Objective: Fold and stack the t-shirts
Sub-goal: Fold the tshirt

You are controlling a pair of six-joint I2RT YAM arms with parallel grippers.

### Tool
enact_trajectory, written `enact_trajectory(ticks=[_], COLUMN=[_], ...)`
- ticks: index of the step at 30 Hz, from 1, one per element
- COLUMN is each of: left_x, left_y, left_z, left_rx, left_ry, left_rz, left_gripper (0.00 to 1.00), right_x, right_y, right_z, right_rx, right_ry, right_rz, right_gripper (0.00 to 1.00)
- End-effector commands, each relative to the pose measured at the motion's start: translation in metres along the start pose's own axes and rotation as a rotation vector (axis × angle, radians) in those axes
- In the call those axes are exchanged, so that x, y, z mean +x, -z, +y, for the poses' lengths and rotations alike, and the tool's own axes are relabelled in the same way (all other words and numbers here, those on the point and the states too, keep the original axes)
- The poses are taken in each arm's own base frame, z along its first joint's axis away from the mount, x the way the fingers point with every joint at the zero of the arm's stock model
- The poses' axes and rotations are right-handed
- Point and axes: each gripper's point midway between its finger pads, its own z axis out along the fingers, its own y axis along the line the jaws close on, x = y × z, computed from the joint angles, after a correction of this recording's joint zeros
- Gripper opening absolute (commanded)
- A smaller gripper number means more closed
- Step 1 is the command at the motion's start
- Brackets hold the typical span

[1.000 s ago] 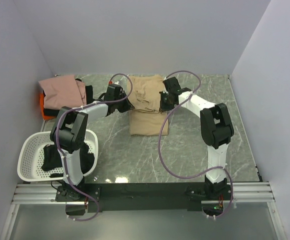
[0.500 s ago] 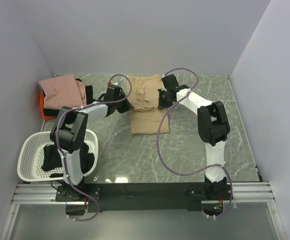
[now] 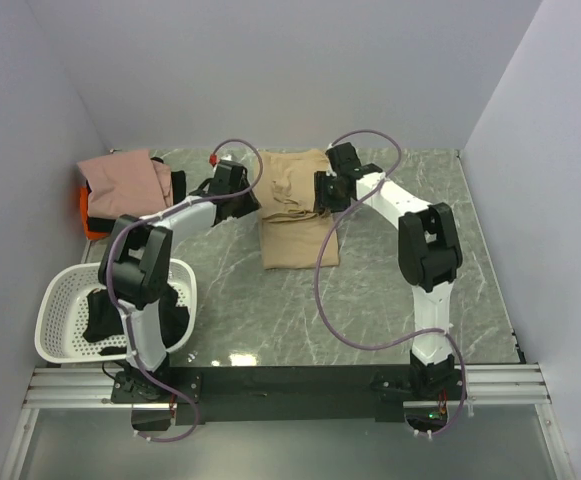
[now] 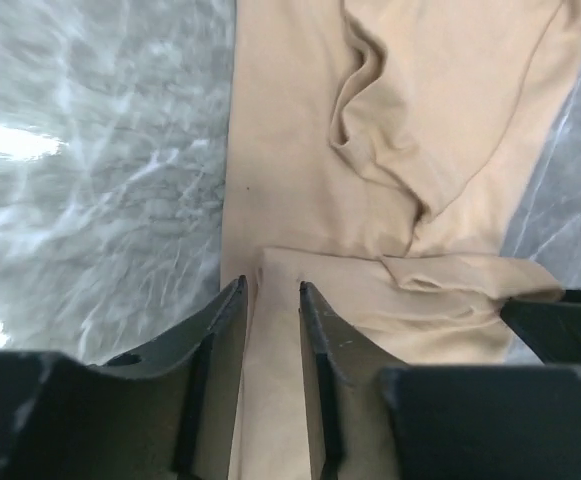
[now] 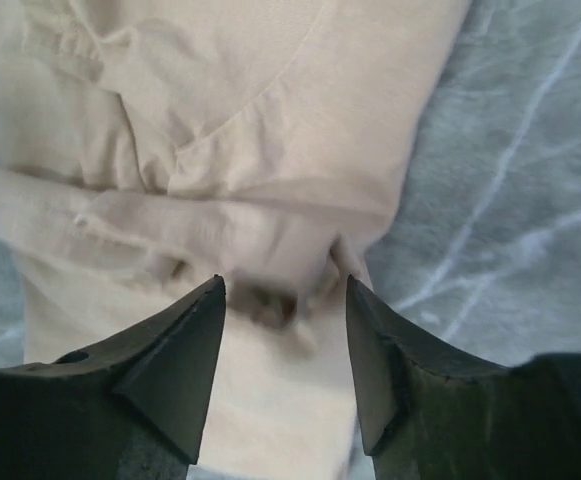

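The tan-beige t-shirt lies folded at the back middle of the table, its near part doubled up to the middle. My left gripper is at its left edge and my right gripper at its right edge. In the left wrist view the left gripper stands slightly open over the tan cloth, gripping nothing. In the right wrist view the right gripper is wide open above the fold. A dusty pink t-shirt lies on a black one over an orange one at the back left.
A white perforated basket stands at the near left beside the left arm, with black cloth inside. Grey walls close in the table on the left, back and right. Purple cables loop over both arms.
Both grippers were shut on the tan shirt's edges and have opened, letting the folded cloth lie. The left gripper has drawn back a little to the left.
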Motion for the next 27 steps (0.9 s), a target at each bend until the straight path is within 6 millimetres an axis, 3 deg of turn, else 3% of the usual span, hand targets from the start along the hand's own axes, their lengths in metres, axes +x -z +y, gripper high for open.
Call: enact_trajectory(ticks=[1, 2, 3, 5, 6, 8, 9, 11, 12, 17, 22, 27], left_x=[-0.046, -0.049, -0.034, -0.026, -0.002, 0.015, 0.039, 0.058, 0.077, 0.121, 0.145, 0.164], left_y=[0.052, 0.065, 0.069, 0.079, 0.078, 0.078, 0.075, 0.068, 0.064, 0.035, 0.021, 0.022], left_z=[-0.038, -0.048, -0.055, -0.071, -0.075, -0.090, -0.089, -0.093, -0.090, -0.073, -0.064, -0.035], left_rx=[-0.002, 0.022, 0.027, 0.075, 0.101, 0.171, 0.180, 0.212, 0.212, 0.209, 0.194, 0.093], left_ry=[-0.071, -0.079, -0.101, -0.112, -0.132, -0.121, -0.134, -0.122, -0.127, -0.126, -0.156, -0.204], left_rz=[-0.193, -0.218, -0.214, -0.230, -0.190, -0.180, -0.141, -0.124, -0.098, -0.022, 0.014, 0.029], left_gripper=[0.34, 0.35, 0.35, 0.35, 0.35, 0.35, 0.35, 0.34, 0.34, 0.33, 0.33, 0.33], right_x=[-0.043, -0.036, -0.038, -0.031, -0.027, -0.013, -0.012, -0.001, 0.001, 0.010, 0.009, 0.022], right_y=[0.062, 0.064, 0.075, 0.082, 0.083, 0.082, 0.087, 0.084, 0.082, 0.069, 0.059, 0.039], right_z=[0.011, 0.011, 0.016, 0.022, 0.026, 0.030, 0.033, 0.041, 0.041, 0.046, 0.056, 0.056], right_rx=[-0.025, -0.030, -0.050, -0.075, -0.084, -0.104, -0.119, -0.155, -0.161, -0.188, -0.228, -0.204], right_ry=[0.009, 0.007, 0.001, 0.005, 0.005, 0.004, 0.001, 0.006, 0.003, 0.008, 0.023, 0.022], right_rz=[-0.167, -0.160, -0.181, -0.188, -0.187, -0.171, -0.180, -0.159, -0.153, -0.111, -0.082, -0.026], right_gripper=[0.59, 0.59, 0.59, 0.59, 0.59, 0.59, 0.59, 0.58, 0.58, 0.56, 0.56, 0.55])
